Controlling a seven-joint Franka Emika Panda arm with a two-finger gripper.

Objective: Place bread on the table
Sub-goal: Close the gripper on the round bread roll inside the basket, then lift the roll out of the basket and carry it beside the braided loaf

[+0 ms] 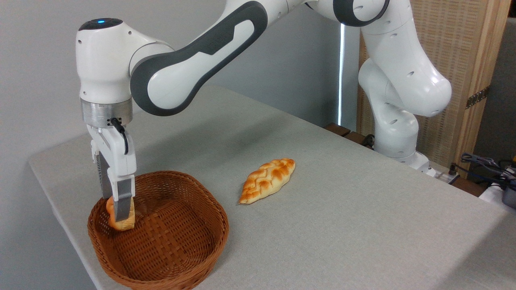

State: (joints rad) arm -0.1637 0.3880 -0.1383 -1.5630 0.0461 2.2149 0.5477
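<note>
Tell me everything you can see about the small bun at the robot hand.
The bun is small, roundish and pale golden, with a browner crust along its edge. The hand is open around it, one grey finger crossing its front and hiding its middle. It sits tilted, inside the left part of the brown woven basket. Whether it rests on the basket wall or lies just clear cannot be told.

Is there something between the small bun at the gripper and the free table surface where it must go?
Only the basket wall. The bread sits low inside the basket, so it must rise over the rim. Beyond, the table is open; the braided loaf lies farther right.
</note>
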